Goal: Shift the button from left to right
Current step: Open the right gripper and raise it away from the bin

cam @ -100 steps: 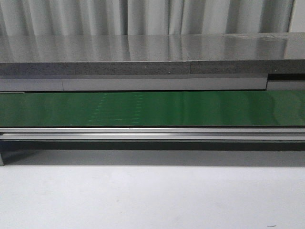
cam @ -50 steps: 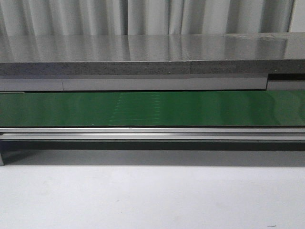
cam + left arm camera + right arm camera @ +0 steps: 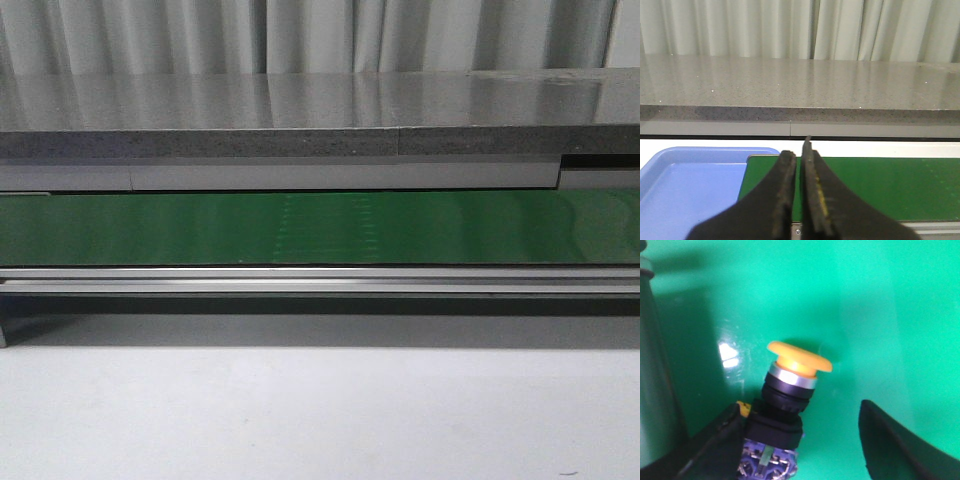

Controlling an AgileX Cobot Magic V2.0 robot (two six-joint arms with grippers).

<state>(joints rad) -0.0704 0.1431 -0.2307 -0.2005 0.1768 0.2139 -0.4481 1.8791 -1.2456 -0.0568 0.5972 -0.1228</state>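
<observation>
Button (image 3: 790,385) in the right wrist view: a smooth, domed orange-yellow mushroom cap over a bright metal ring, a ribbed black collar and a boxy black body with screw terminals at its base. It sits on a glossy green surface (image 3: 865,300) that throws back a white glare spot. The right gripper (image 3: 805,440) is spread wide, its two dark, matte fingers on either side; one finger (image 3: 715,445) lies against the black body, the other (image 3: 895,440) stands well clear, so nothing is clamped.

The left gripper (image 3: 798,187) has its black, tapered fingers almost together, holding nothing, above the flat green conveyor belt (image 3: 890,185) and beside a smooth blue plastic tray (image 3: 690,185). Behind runs a speckled grey stone-like counter (image 3: 800,85) and pleated pale curtains (image 3: 790,25).
</observation>
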